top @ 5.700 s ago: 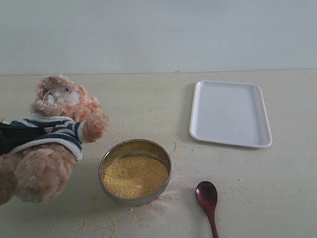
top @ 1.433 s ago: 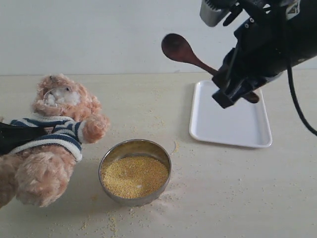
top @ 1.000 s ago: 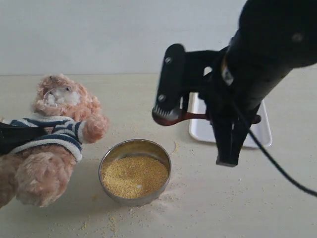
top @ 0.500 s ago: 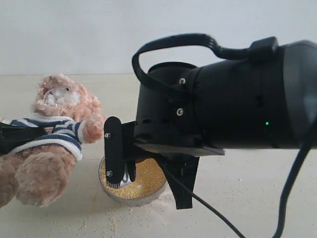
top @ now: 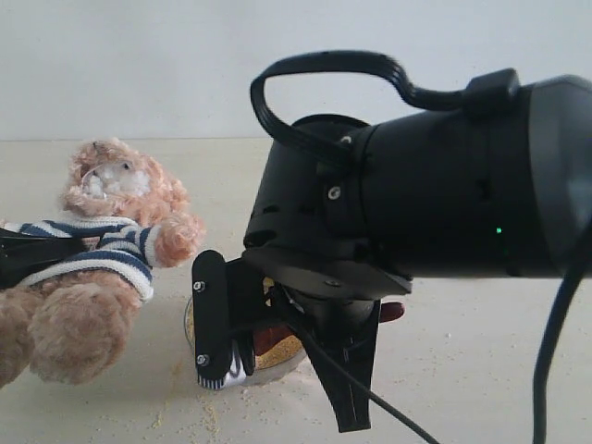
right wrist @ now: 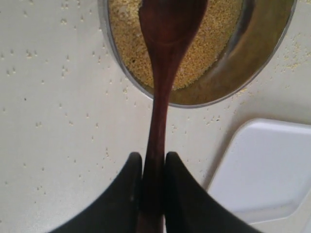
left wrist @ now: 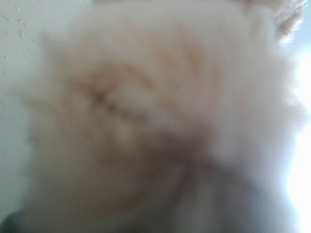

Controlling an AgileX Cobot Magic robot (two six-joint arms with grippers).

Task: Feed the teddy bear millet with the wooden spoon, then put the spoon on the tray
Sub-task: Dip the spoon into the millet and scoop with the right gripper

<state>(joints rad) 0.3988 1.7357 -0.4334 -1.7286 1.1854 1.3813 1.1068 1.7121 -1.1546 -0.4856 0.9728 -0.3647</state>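
Across the centre and right of the exterior view, the right arm [top: 435, 203] bulks over the table [top: 462, 356] and hides most of the metal bowl [right wrist: 228, 82]. At the left edge sits the teddy bear [top: 102, 250], with the black left gripper [top: 37, 254] at its striped shirt; whether it grips cannot be told. The tray [right wrist: 262, 170] lies near the bowl, apart from it. The right gripper [right wrist: 152, 162] is clamped on the handle of the wooden spoon [right wrist: 159, 87], whose bowl lies over the millet [right wrist: 218, 34]. Loose grains dot the table.
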